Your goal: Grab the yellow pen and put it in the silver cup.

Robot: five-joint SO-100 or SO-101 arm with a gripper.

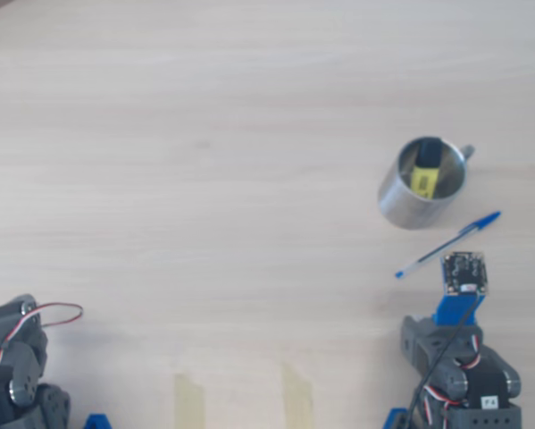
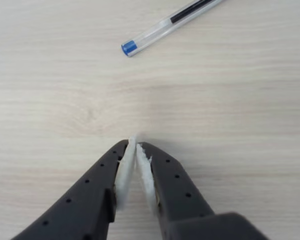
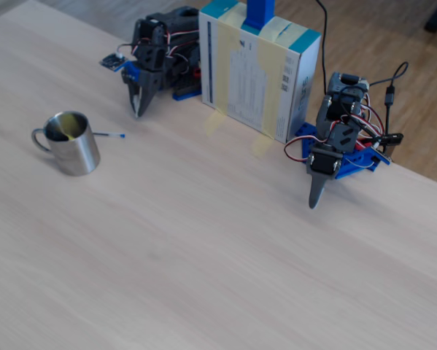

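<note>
On the left of the fixed view stands the silver cup point(image 3: 72, 146), upright on the pale worktop point(image 3: 203, 240) with its handle turned away from the arms. A patch of yellow shows inside its mouth, and the overhead view settles what it is: the yellow pen point(image 1: 425, 170) leans within the cup point(image 1: 422, 183), black cap uppermost against the far wall, its body slanting down to the bottom. I judge the task done, since the pen is too short to tip out and the cup's wall is what props it at that slant.

Just right of the cup in the fixed view lies a blue ballpoint point(image 3: 107, 134), flat on the wood and touching nothing; the overhead view shows it point(image 1: 448, 243) between the cup and the arm's base (it is a bystander, not the thing asked for). The wrist view catches its blue end point(image 2: 165, 26) well ahead of the fingers.

Further right, the working arm is folded back near a cardboard box point(image 3: 258, 69), its gripper point(image 3: 139, 109) pointing down at the worktop. In the wrist view the gripper point(image 2: 135, 145) has its jaws pressed together at the white-padded tips, with nothing between them and bare wood beneath: a resting pose, I judge, kept clear of the cup so nothing gets knocked. A second arm point(image 3: 335, 142) hangs idle at the far right.
</note>
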